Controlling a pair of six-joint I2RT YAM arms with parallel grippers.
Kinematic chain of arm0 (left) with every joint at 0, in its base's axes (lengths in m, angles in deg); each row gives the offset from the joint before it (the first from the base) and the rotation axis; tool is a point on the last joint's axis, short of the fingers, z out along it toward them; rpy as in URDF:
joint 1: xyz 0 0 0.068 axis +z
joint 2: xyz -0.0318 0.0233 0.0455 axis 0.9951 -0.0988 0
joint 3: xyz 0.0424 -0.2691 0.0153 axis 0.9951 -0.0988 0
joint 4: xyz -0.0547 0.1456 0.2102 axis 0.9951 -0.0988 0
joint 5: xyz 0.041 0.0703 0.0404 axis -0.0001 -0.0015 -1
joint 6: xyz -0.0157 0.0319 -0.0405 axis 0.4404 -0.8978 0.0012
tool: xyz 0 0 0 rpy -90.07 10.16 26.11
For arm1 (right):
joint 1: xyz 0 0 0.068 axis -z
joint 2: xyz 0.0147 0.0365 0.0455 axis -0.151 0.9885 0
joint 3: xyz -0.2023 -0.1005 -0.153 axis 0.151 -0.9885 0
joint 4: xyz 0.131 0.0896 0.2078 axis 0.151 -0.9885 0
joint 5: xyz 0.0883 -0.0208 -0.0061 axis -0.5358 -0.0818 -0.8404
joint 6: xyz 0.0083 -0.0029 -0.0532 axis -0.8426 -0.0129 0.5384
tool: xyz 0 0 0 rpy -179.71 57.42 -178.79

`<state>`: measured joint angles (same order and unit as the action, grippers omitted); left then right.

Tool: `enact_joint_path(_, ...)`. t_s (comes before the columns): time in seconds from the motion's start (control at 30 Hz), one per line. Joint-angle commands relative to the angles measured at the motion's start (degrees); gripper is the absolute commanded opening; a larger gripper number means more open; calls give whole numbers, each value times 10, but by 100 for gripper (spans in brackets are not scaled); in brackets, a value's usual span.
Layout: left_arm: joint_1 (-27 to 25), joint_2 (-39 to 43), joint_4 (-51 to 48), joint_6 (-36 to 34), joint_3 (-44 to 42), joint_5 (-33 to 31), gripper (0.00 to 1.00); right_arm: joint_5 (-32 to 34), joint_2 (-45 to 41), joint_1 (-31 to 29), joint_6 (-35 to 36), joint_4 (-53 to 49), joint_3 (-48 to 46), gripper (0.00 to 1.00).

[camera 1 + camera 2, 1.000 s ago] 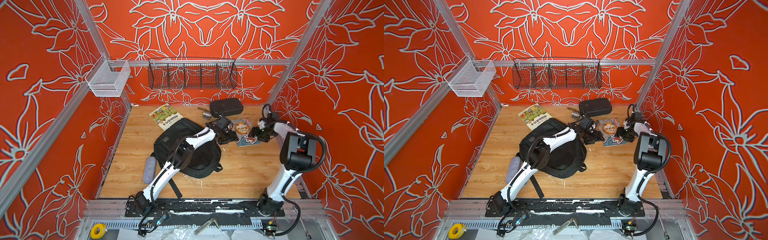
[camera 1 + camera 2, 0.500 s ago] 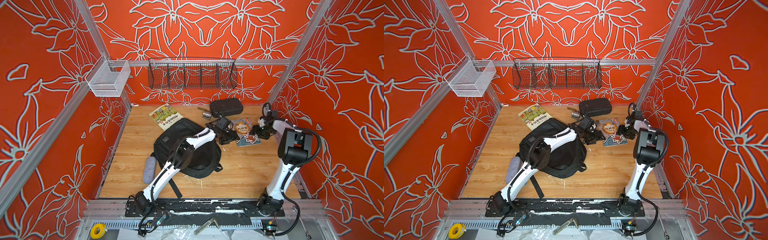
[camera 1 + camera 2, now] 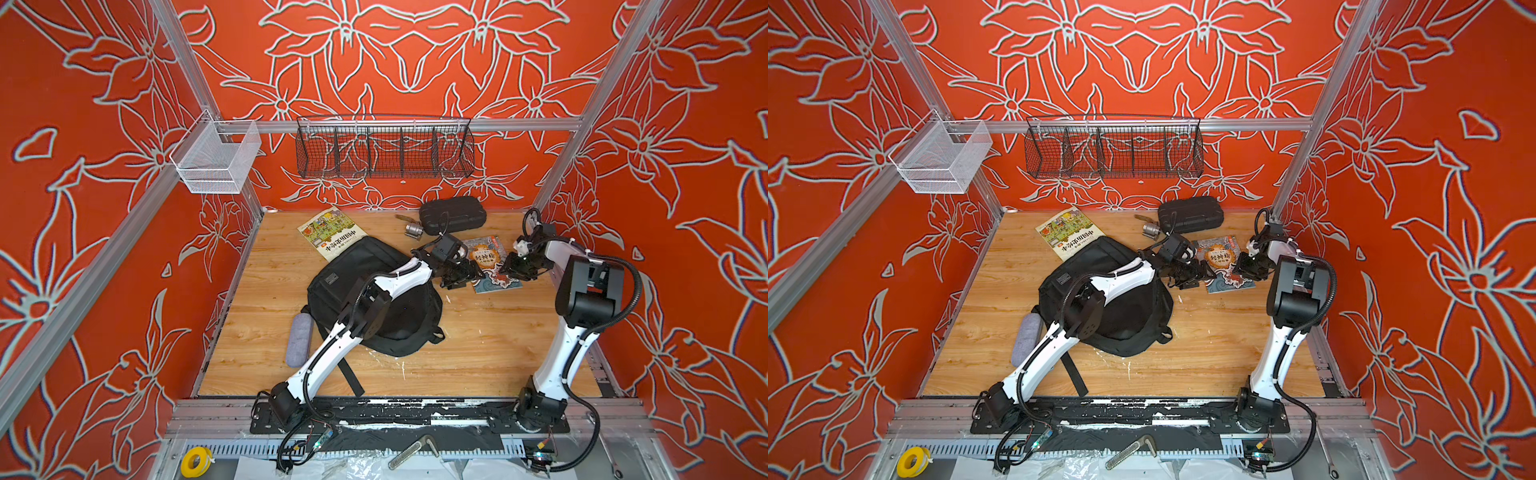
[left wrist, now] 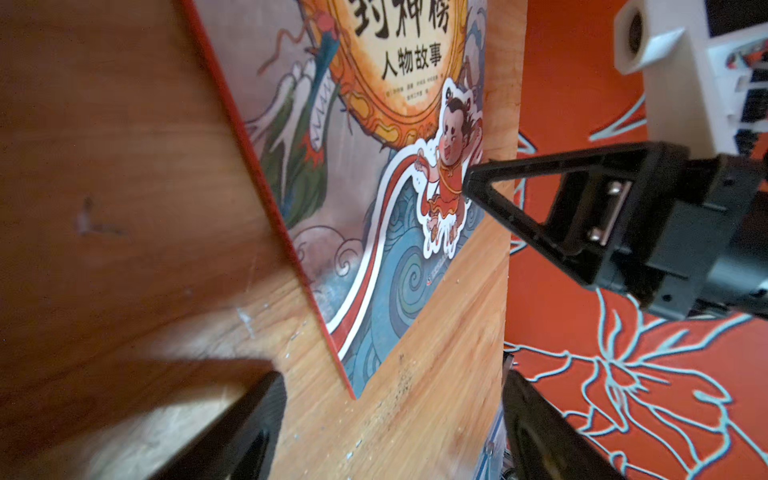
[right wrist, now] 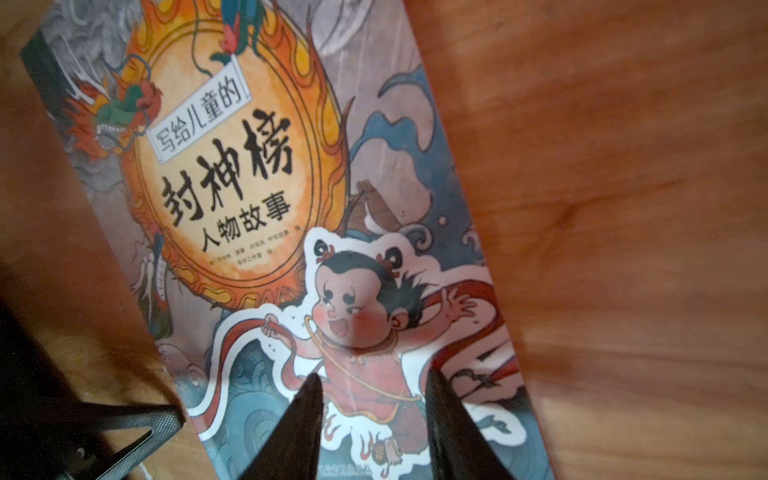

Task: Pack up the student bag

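Note:
The student bag [image 3: 365,274] [image 3: 1129,320], a soft black backpack, lies flat mid-table with my left arm stretched over it. A picture book with a cartoon child on its cover [image 3: 490,262] [image 3: 1223,262] [image 4: 374,166] [image 5: 257,187] lies to its right. My left gripper [image 3: 457,276] [image 4: 390,428] hovers low at the book's left corner, open wide with bare wood between its fingers. My right gripper [image 3: 513,268] [image 5: 374,382] sits at the book's right edge, fingertips [image 5: 311,399] down on the cover, a narrow gap between them holding nothing.
A second book [image 3: 332,232] lies behind the bag, with a black hard case [image 3: 453,214] and a small metal piece [image 3: 413,230] at the back. A grey pouch [image 3: 299,338] lies left of the bag. Wire baskets [image 3: 384,147] [image 3: 216,160] hang on the walls.
My right gripper's jaws have narrowed over the book's cover and its arm has shifted slightly. The left arm has moved slightly toward the book.

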<state>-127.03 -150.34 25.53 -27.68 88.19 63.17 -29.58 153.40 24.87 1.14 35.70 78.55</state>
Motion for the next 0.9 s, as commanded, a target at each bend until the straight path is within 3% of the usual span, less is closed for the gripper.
enact_joint_path(0.0,0,-64,-55,26,-7,-6,83,-27,29,-1,-4,-54,1,38)
enact_joint_path(0.07,0,-68,-49,37,-5,-5,83,-22,27,-4,-4,-54,1,40)
enact_joint_path(0.17,0,-71,-49,46,-6,-6,83,22,-17,-2,-17,12,-33,57)
enact_joint_path(0.43,0,-62,-39,55,-33,-9,83,89,-23,1,-3,36,21,68)
enact_joint_path(0.63,-1,-61,-42,59,-37,-12,83,80,36,1,2,0,80,70)
enact_joint_path(0.73,-3,-61,-44,60,-39,-15,83,56,80,1,6,-65,126,66)
enact_joint_path(0.87,-3,-58,-39,69,-55,-11,83,53,88,0,7,-83,120,62)
